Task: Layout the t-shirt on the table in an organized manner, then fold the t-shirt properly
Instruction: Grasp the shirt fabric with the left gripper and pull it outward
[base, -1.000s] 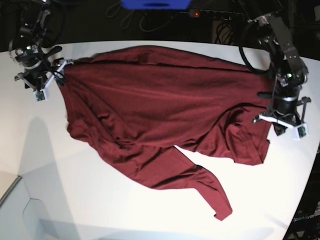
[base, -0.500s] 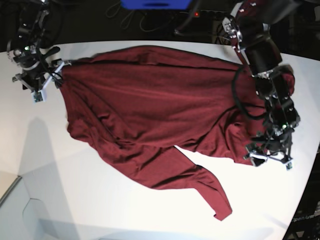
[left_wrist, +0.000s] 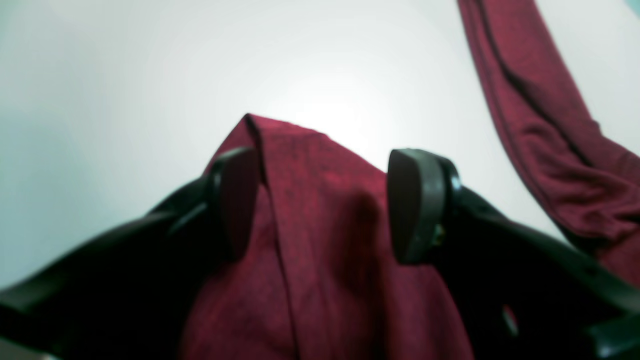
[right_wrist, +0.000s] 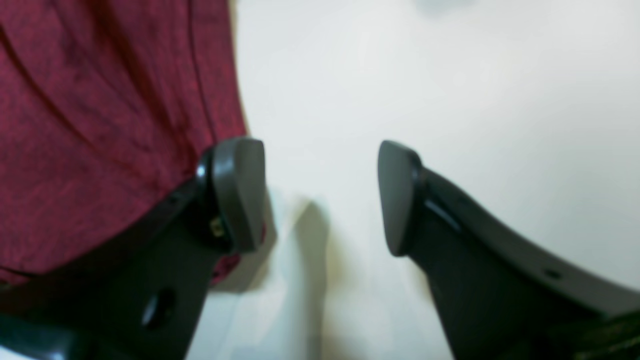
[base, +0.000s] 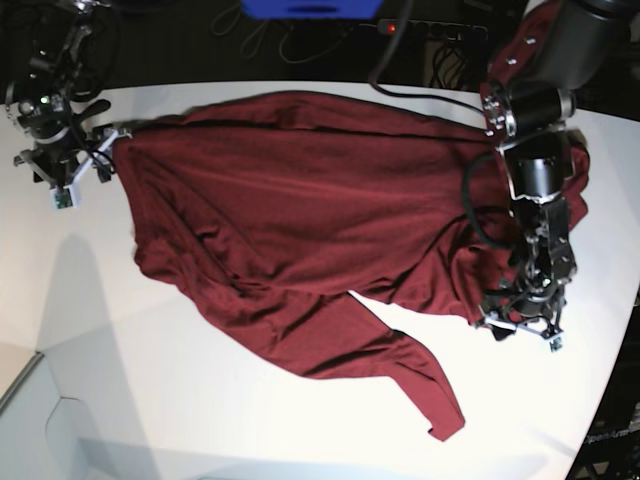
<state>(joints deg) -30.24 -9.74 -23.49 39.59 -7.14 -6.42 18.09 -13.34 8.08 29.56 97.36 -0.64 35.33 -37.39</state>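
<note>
At nine to ten o'clock in the base view, the right pincer (base: 62, 160) sits at the shirt's (base: 300, 210) edge, jaws spread wide with only bare counter (right_wrist: 450, 75) between them; the cloth lies beside one finger (right_wrist: 240, 190), ungripped. The maroon shirt sprawls wrinkled across the middle of the white counter (base: 150, 400), one sleeve trailing toward five o'clock. At three to four o'clock, the left pincer (base: 520, 325) stands wide open over a corner of the shirt (left_wrist: 320, 240), the fabric lying loose between its fingers (left_wrist: 415, 205).
</note>
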